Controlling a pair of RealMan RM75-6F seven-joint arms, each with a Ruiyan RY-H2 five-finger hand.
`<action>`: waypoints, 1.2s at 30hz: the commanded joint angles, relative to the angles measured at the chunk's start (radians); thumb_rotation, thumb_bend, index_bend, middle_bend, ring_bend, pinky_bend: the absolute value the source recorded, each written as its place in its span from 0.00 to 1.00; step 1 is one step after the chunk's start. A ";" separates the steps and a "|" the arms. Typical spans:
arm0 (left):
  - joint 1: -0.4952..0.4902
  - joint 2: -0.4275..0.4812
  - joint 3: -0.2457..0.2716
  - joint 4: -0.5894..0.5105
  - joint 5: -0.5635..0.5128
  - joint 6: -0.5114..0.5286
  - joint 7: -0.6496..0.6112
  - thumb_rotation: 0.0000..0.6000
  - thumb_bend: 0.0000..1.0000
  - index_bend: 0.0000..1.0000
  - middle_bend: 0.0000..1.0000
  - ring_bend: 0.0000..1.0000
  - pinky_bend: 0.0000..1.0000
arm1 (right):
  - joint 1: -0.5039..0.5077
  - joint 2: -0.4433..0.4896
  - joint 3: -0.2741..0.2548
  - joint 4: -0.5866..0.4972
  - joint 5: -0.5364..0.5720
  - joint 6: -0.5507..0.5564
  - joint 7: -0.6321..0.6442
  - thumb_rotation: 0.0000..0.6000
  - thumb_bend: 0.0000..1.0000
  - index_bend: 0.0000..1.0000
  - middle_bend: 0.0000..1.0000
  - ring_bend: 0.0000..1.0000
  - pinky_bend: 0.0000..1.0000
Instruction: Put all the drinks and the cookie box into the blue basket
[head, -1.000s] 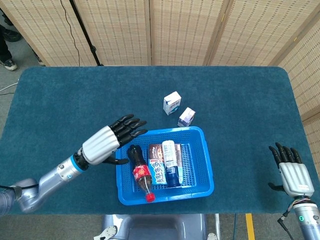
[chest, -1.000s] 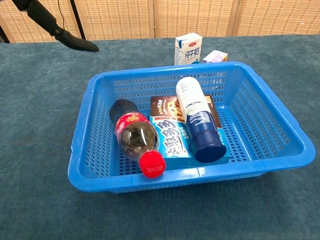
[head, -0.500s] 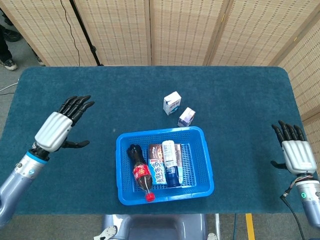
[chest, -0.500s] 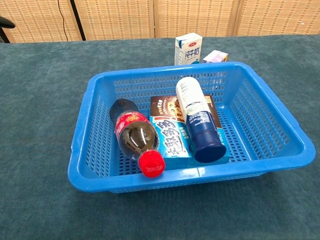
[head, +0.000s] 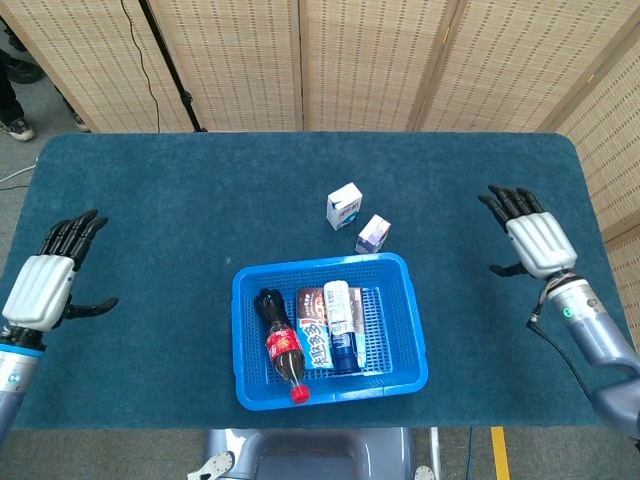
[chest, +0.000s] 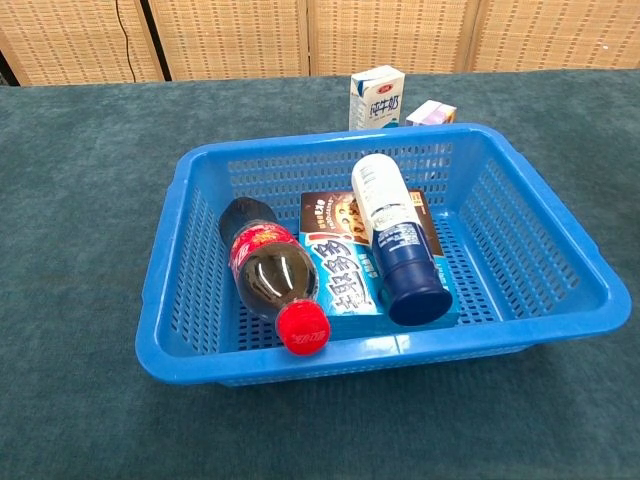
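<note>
The blue basket (head: 412, 330) (chest: 560, 250) stands near the table's front edge. In it lie a cola bottle (head: 279, 343) (chest: 270, 275), the cookie box (head: 314, 340) (chest: 340, 270) and a white bottle with a dark blue cap (head: 342, 320) (chest: 397, 240). Behind the basket stand a blue-and-white milk carton (head: 345, 206) (chest: 376, 98) and a smaller purple-and-white carton (head: 373, 234) (chest: 431, 112). My left hand (head: 45, 285) hovers open at the far left, holding nothing. My right hand (head: 530, 238) is open at the far right, well clear of the cartons. Neither hand shows in the chest view.
The dark teal table (head: 200, 210) spreads widely around the basket. Wicker screens (head: 350, 60) close off the back. A black cable (head: 165, 60) hangs at the back left.
My left hand has drawn back from the basket to the table's far left. My right hand has risen from the front right corner toward the middle of the right side.
</note>
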 joint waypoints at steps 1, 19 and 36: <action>0.036 -0.016 -0.006 -0.027 -0.048 0.033 0.080 1.00 0.05 0.00 0.00 0.00 0.00 | 0.129 -0.108 -0.029 0.167 -0.131 -0.059 0.170 1.00 0.00 0.11 0.00 0.02 0.11; 0.061 -0.025 -0.058 -0.031 -0.065 -0.025 0.091 1.00 0.07 0.00 0.00 0.00 0.00 | 0.378 -0.328 -0.095 0.430 -0.167 -0.193 0.300 1.00 0.00 0.21 0.10 0.11 0.13; 0.058 -0.027 -0.091 0.000 -0.085 -0.093 0.078 1.00 0.08 0.00 0.00 0.00 0.00 | 0.429 -0.466 -0.153 0.581 -0.148 -0.207 0.332 1.00 0.08 0.27 0.25 0.29 0.21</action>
